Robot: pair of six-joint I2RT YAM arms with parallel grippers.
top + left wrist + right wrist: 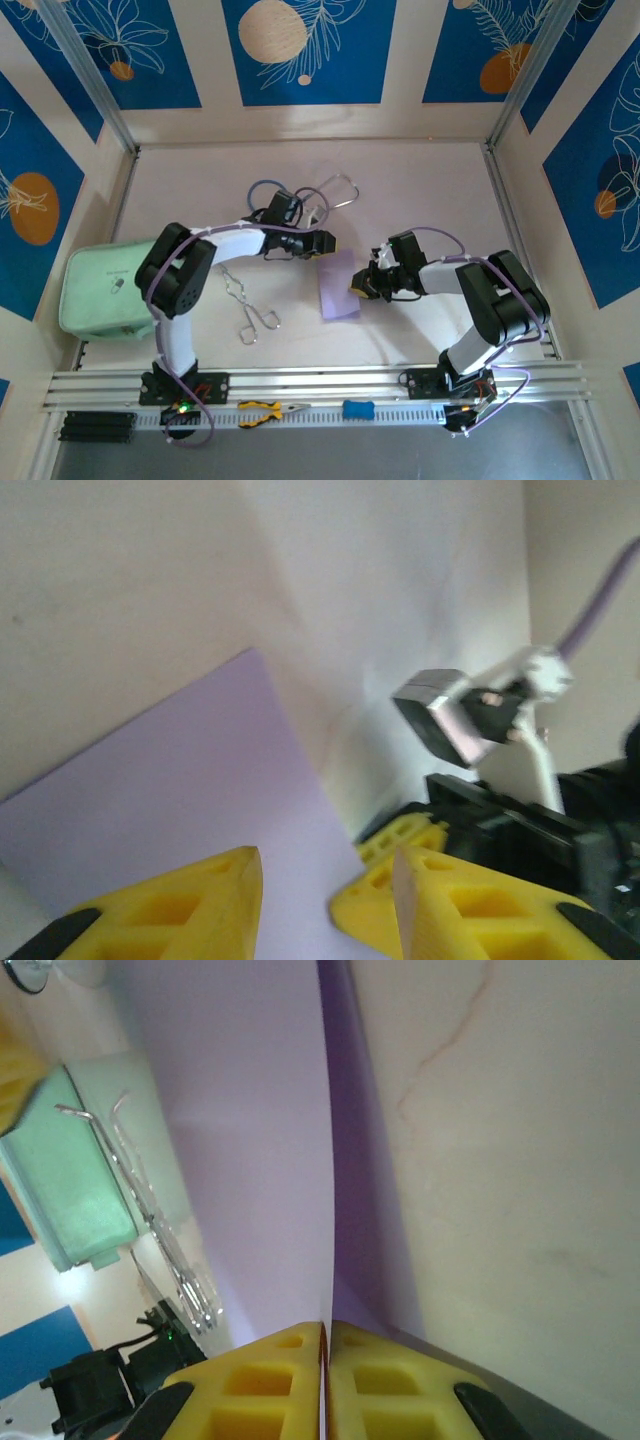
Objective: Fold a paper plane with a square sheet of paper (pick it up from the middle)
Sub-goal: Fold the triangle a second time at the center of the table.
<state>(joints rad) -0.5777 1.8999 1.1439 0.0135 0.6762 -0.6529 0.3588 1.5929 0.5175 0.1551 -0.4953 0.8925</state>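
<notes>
- Right pincer (359, 287) is clamped shut on the right-hand edge of the square sheet of paper (336, 290). In the right wrist view its yellow fingertips (290, 1380) meet, and the lilac edge runs straight into the seam between them.
- Left pincer (328, 243) stands with its jaws apart and grips nothing. In the left wrist view its two fingers sit either side of a bare strip of the sheet (180, 790). Whether they touch the paper cannot be told.
- The sheet lies mid-counter (430, 190) between the two pincers. It is just right of the metal forceps (252, 312) and well apart from the mint-green pouch (95, 290) and the stethoscope (335, 190).
- The step in hand looks like a fold being turned over. From the right wrist, the held side of the sheet (250, 1140) rises edge-on off the counter with darker lilac beneath it.
- From above the sheet looks narrower than square. That may be the raised flap or a fold already made; I cannot tell which.
- The next move, as I judge it, calls for three things:
  - carrying the held edge across to meet the opposite edge, corners matched;
  - bringing the left pincer down to pin the flat part so the thin paper does not slide or buckle;
  - pressing the crease flat.
</notes>
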